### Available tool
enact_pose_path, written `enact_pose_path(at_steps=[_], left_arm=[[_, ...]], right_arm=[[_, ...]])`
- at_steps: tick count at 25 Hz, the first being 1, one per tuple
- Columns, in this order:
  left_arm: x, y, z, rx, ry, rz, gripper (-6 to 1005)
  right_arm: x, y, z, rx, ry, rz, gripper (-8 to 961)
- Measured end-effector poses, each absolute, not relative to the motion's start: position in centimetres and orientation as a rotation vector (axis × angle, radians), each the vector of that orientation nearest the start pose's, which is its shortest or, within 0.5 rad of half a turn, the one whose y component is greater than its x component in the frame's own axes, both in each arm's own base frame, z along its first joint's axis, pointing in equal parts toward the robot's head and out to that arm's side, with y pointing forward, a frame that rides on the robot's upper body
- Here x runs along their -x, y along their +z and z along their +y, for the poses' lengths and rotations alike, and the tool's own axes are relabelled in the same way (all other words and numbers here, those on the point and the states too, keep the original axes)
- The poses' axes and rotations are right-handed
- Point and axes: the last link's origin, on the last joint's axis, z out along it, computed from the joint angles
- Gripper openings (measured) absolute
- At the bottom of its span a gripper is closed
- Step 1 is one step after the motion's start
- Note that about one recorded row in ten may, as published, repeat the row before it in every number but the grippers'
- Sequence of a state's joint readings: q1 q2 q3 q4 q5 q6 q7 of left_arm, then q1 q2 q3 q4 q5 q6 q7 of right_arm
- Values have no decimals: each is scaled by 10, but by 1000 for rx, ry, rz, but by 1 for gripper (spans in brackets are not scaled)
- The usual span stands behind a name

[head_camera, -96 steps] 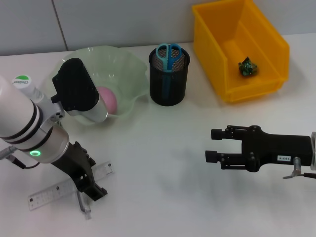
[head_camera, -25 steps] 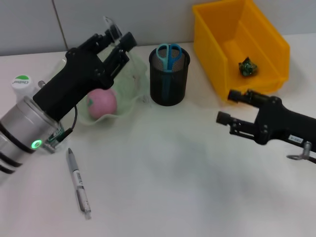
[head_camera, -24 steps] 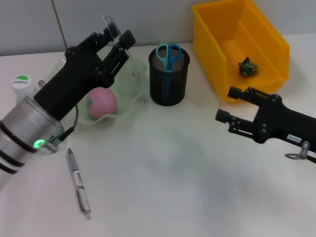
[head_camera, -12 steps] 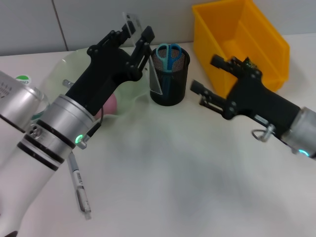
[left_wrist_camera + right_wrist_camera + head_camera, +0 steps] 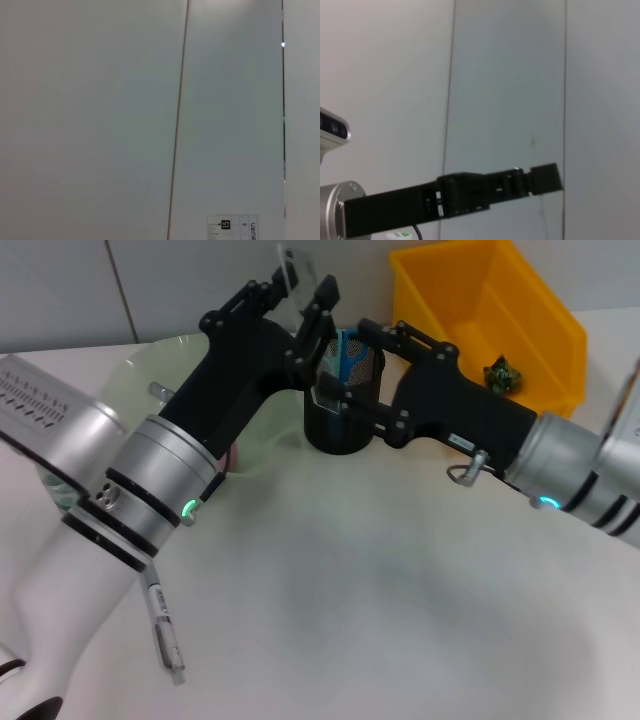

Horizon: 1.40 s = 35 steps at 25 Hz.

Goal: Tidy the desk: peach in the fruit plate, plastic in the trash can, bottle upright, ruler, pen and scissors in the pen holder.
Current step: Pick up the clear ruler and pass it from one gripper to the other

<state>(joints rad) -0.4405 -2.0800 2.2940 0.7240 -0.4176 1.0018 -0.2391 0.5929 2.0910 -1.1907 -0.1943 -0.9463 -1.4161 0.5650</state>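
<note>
My left gripper (image 5: 300,312) is shut on a clear ruler (image 5: 303,300), held steeply tilted with its lower end at the rim of the black mesh pen holder (image 5: 338,432). The ruler's end also shows in the left wrist view (image 5: 234,228). Blue scissors (image 5: 349,348) stand in the holder. My right gripper (image 5: 348,365) is open, its fingers close to the ruler's lower end; I cannot tell whether they touch it. A pen (image 5: 163,626) lies at the front left. The peach (image 5: 232,453) peeks out in the green fruit plate (image 5: 150,365). The bottle is hidden behind my left arm.
A yellow bin (image 5: 545,335) at the back right holds crumpled green plastic (image 5: 500,373). Both arms cross over the back middle of the white table (image 5: 400,620). The right wrist view shows my left arm (image 5: 470,195) against the wall.
My left gripper has carried the ruler from over the fruit plate to the pen holder. My right gripper has swung left from beside the bin to the ruler's lower end.
</note>
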Motion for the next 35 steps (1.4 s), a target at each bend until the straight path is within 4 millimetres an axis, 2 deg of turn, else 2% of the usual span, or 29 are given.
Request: enact_pose_path(at_steps=[6,17,22,35], left_arm=[[143,-85,334,2034,-1188,-338,386],[141,-88,332,2049,-1181,-321,386],[142,-89,332,2050,-1180,-323,385],[142,-91,329,2062,-1181,-331,387]], right_arm=[[-212,-48,353,2260,1064,123,743],[-206,-53,359,2267,1052,130,673],[-206,-52,359,2259,1063,132,447],[-211,-54,354,2256,1072,176,65]])
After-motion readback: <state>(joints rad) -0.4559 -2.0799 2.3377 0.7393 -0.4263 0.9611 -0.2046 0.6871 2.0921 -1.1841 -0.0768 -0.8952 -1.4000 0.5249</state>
